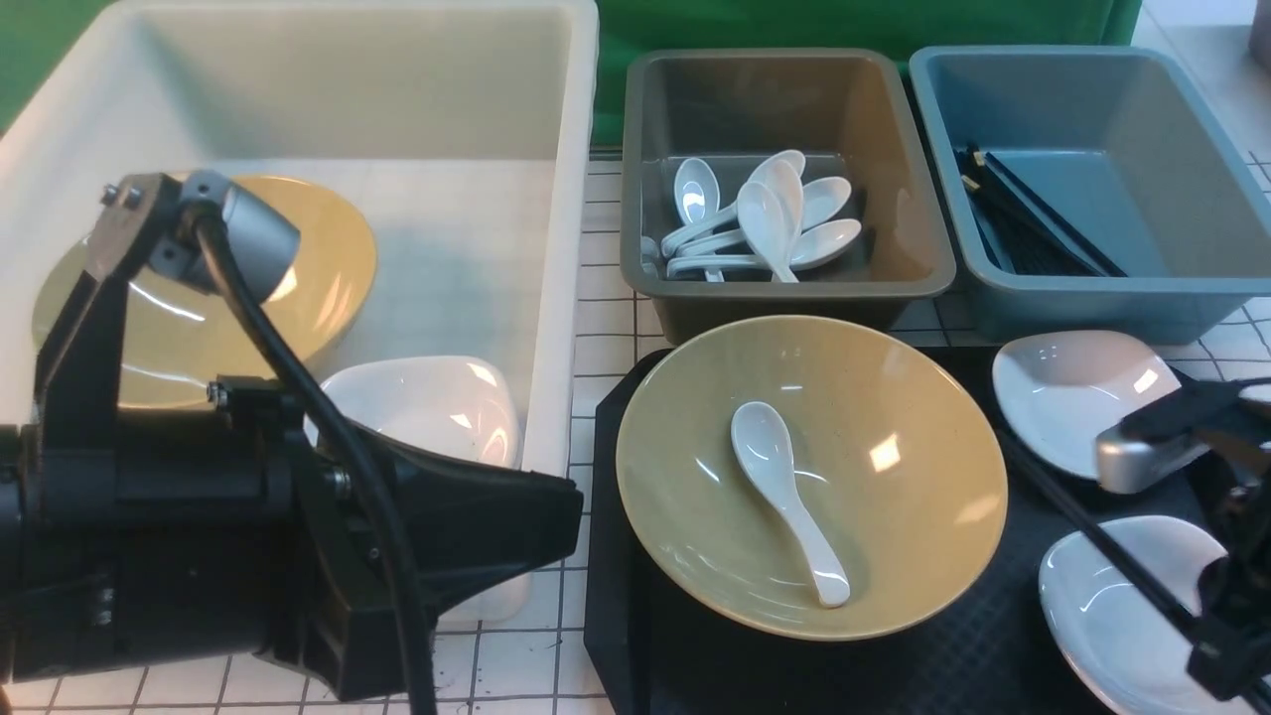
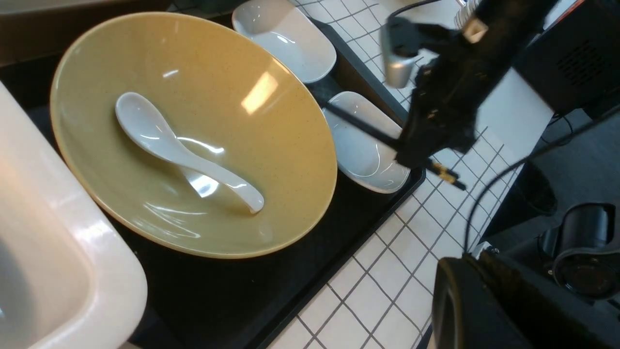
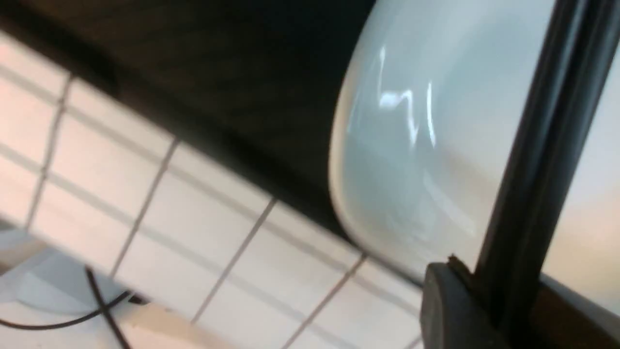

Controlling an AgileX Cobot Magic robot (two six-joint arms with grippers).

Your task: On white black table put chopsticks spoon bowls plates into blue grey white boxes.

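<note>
Protruding gold-tipped chopstick [image 2: 448,175], left wrist view only

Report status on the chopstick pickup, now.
Left gripper shut, empty. Right gripper shut on chopstick, across near plate. Far plate sits between it and blue box.

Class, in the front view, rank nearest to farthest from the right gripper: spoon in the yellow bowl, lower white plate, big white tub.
1. The lower white plate, lower right, at the right gripper.
2. The spoon, centre, in the yellow bowl.
3. The white tub, far left.
</note>
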